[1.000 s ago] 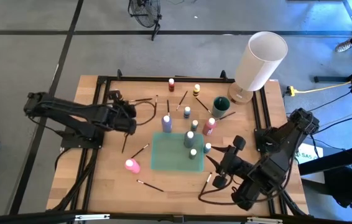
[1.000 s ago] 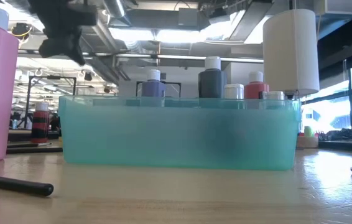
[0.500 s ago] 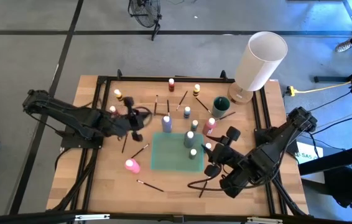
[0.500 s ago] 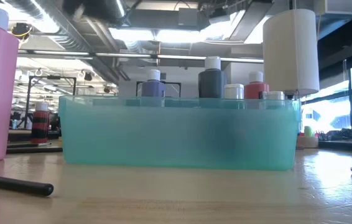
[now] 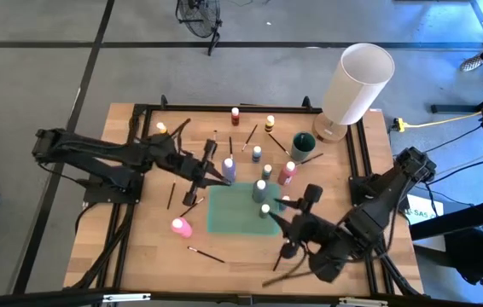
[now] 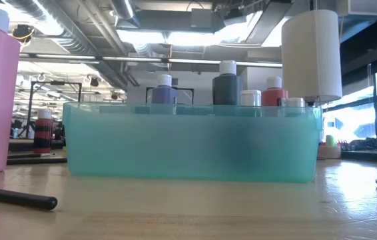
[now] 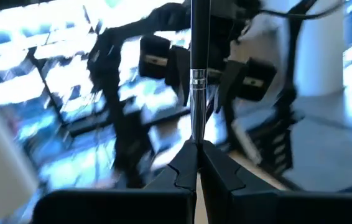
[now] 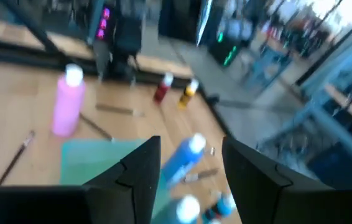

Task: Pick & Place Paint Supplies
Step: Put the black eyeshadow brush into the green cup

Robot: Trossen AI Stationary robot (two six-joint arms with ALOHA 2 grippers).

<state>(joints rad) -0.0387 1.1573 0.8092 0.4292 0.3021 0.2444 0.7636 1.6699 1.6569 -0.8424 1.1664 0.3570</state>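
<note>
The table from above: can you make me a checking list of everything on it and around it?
Surface: light wooden table, a see-through teal plastic tray near its middle.
Job's things: small paint bottles stand loose, such as the pink bottle and the purple bottle; thin dark brushes lie scattered, one at the front.
Clutter: tall white cylinder; dark green cup.
Grippers: left end effector shut on a dark-handled brush; right end effector open, holding nothing.
Cables: yellow cable on the floor.
Surroundings: grey floor; a person's foot at the top right corner.
</note>
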